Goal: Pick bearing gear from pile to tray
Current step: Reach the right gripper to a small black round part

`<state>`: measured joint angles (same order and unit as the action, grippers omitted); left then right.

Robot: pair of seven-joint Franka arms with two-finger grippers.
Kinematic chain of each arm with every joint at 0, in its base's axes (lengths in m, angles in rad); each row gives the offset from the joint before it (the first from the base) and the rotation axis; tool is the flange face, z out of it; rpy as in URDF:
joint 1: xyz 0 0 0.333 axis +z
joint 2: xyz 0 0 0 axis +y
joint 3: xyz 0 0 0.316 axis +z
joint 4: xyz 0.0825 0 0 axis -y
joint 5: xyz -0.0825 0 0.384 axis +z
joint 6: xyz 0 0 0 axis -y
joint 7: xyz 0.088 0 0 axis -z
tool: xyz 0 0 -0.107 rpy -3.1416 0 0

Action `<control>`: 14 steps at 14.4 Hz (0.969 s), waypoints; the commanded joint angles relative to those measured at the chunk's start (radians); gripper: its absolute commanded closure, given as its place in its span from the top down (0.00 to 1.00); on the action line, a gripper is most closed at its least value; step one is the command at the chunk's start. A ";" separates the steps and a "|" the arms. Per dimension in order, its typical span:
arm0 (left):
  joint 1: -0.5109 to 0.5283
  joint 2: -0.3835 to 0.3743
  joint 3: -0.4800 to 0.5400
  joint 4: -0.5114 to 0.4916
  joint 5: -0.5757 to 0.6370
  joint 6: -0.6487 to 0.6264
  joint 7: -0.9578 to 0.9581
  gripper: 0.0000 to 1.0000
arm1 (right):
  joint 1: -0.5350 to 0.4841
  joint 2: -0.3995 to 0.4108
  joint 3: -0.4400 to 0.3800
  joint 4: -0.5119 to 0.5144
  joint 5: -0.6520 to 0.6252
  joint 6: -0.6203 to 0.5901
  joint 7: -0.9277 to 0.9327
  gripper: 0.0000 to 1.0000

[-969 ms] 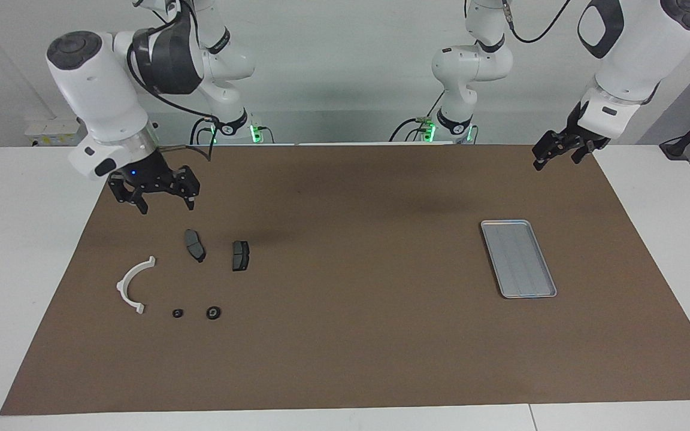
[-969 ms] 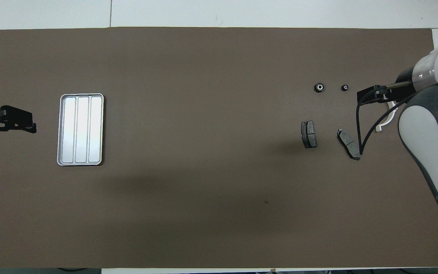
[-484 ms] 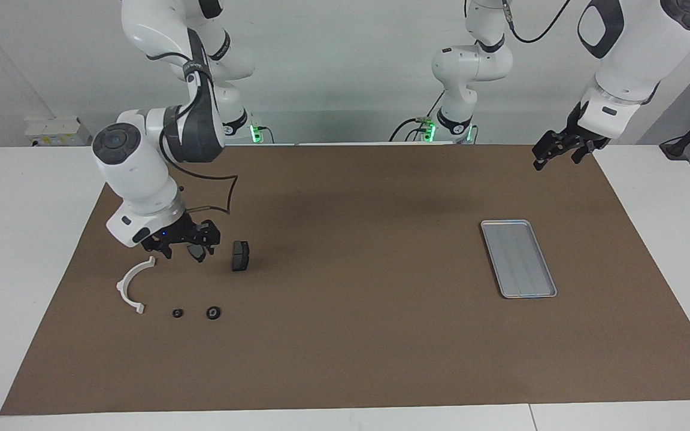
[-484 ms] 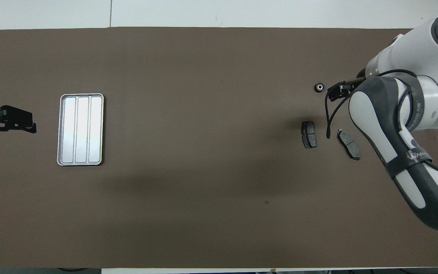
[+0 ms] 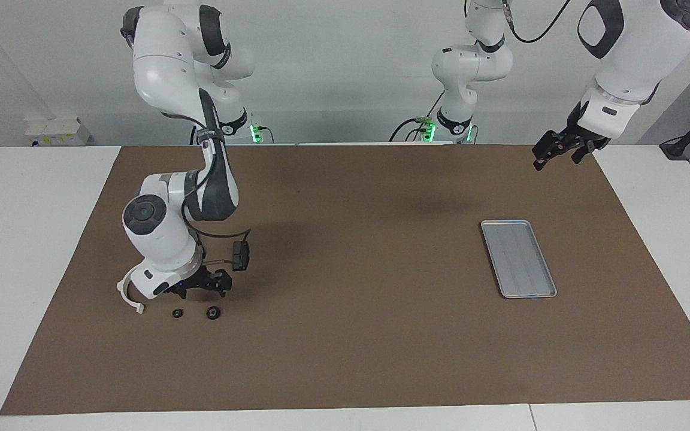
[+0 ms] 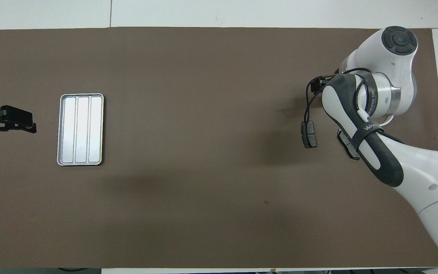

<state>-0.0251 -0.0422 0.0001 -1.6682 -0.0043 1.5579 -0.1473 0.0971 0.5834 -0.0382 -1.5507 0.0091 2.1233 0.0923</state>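
Brown mat: covers table; carries all parts and tray.
R gripper: fingers apart, nothing held. Has dropped from high up just past the gears toward the R-end edge 1 s ago to low over the mat, just above the two gears, not touching them. In overhead view R arm now hides both gears.
Larger gear: black, round, on mat at R arm's end; directly under R gripper's tip. Pos. unchanged.
Smaller gear: beside larger gear, toward the R-end edge. Unchanged.
White bracket: half-ring, beside smaller gear; now partly hidden by R wrist.
Brake pad A: dark grey, nearer robots than gears; unchanged, cable now crosses in front.
Brake pad B: next to pad A toward R-end edge; mostly under R arm, hidden in facing view.
Tray: silver, ribbed floor, holds no parts; at L arm's end, well apart from pile. Unchanged.
L gripper: fingers apart, holding nothing; waits high over mat near middle of L-end edge. No change vs. earlier.
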 commanded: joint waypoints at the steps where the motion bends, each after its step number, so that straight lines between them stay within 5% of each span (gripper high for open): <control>1: -0.010 -0.031 0.009 -0.036 -0.011 0.017 0.008 1.00 | 0.012 0.049 0.001 0.050 -0.017 0.018 0.057 1.00; 14: -0.010 -0.031 0.009 -0.036 -0.011 0.017 0.008 1.00 | -0.002 0.072 0.000 0.043 -0.038 0.095 0.113 0.88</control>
<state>-0.0251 -0.0422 0.0001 -1.6682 -0.0042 1.5579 -0.1473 0.1058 0.6389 -0.0458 -1.5166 -0.0171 2.1939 0.1757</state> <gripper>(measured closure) 0.000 0.115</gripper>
